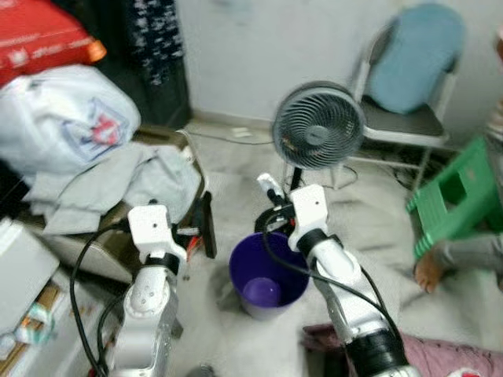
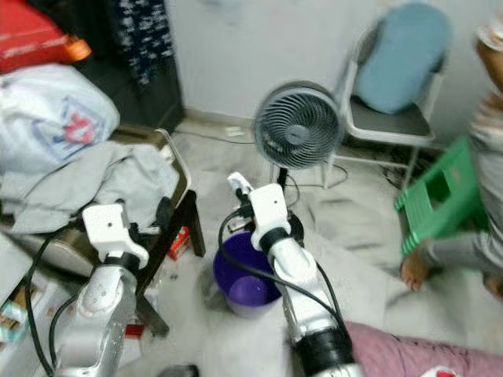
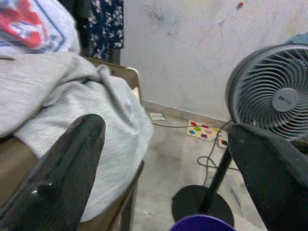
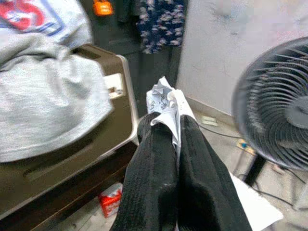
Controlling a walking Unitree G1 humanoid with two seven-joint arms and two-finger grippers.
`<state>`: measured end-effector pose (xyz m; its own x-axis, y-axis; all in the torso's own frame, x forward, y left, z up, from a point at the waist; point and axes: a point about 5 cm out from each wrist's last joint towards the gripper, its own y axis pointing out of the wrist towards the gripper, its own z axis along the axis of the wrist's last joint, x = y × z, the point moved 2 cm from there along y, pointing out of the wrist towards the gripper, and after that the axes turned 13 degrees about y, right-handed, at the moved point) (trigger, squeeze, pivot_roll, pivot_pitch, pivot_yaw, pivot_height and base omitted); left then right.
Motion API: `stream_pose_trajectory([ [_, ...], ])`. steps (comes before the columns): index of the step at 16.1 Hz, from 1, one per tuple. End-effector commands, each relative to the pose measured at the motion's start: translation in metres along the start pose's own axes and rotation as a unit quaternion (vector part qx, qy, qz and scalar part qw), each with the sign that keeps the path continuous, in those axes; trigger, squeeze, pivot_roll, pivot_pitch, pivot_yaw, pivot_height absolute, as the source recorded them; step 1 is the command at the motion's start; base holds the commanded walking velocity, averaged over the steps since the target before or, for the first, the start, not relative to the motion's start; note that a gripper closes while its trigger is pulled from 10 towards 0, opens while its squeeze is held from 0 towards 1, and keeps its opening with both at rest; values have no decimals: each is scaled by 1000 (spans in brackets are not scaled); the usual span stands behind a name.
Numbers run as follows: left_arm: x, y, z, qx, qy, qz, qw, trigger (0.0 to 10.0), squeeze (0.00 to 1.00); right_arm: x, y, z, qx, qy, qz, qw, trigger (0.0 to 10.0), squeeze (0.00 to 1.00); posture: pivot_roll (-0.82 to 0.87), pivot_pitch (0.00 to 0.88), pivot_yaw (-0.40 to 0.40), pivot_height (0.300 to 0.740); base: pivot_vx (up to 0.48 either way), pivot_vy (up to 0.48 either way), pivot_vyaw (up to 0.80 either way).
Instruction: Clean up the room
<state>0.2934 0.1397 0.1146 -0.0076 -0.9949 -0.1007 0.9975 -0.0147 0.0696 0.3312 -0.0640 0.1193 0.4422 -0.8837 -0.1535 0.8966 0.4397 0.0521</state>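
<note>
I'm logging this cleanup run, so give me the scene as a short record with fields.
right gripper: shut on crumpled paper, held above the bin
left gripper: open, holding nothing, beside the bin
bin: purple, on the floor, empty
fan: grey, standing behind the bin
clothes: grey heap on brown furniture at the robot's left
stool: green, tipped, at the right beside a person's foot

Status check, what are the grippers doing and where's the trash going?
Right gripper shut on crumpled paper, above the purple bin. Left gripper open, nothing held, beside the bin. Fan stands just behind the bin.
</note>
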Motion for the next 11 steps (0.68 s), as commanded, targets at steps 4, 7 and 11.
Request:
stream_pose_trajectory([
  [4, -4, -20, 0, 23, 0, -55, 998, 10000, 0, 10, -8, 1, -2, 3, -9, 1000, 10000, 0, 72, 55, -43, 740, 0, 0, 400],
  [7, -4, -33, -5, 16, 1, -85, 996, 10000, 0, 26, -24, -6, -16, 1, -29, 999, 10000, 0, 74, 53, -51, 740, 0, 0, 0],
  [11, -1, -31, -3, 22, 5, -96, 995, 10000, 0, 29, -25, -6, -16, 3, -40, 999, 10000, 0, 71, 54, -51, 740, 0, 0, 0],
])
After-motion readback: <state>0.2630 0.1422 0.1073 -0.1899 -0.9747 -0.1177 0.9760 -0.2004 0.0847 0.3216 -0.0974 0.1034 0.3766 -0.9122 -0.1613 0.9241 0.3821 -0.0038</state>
